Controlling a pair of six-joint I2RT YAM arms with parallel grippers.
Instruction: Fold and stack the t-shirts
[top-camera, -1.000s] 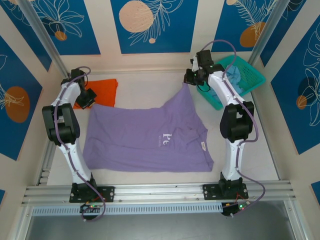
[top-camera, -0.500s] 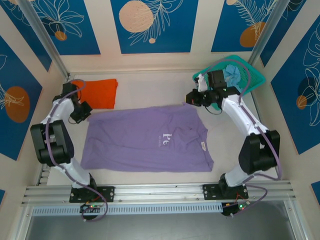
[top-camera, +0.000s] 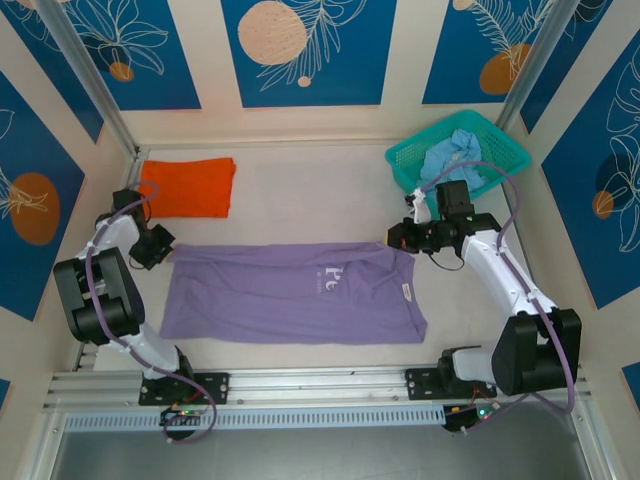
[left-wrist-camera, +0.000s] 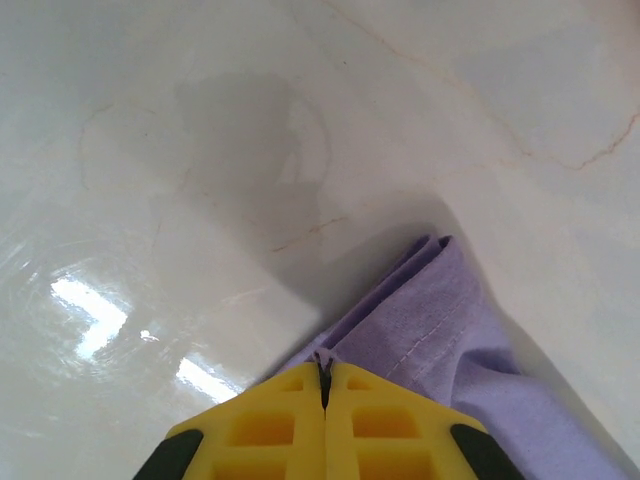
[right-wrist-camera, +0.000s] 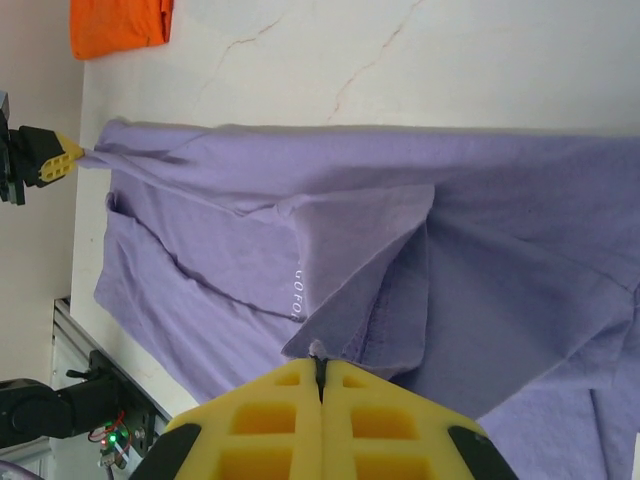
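Looked down on a pale table (top-camera: 300, 180) with a purple t-shirt (top-camera: 290, 300) laid across its middle, far part apparently doubled over in a long fold. Found the left gripper (top-camera: 162, 246) at 9 o'clock, pressed together on the shirt's far left corner. Found the right gripper (top-camera: 397, 238) at 3 o'clock, likewise pinched tight on a fold of purple cloth near the collar. Noted an orange t-shirt (top-camera: 188, 187) folded at 10 o'clock, and a pale blue t-shirt (top-camera: 452, 155) crumpled in a teal basket (top-camera: 400, 165) at 2 o'clock. Judged the cloth light, limp and quick to sag or crease. Best taken by hemmed edges or corners, both ends at once, drawn taut.
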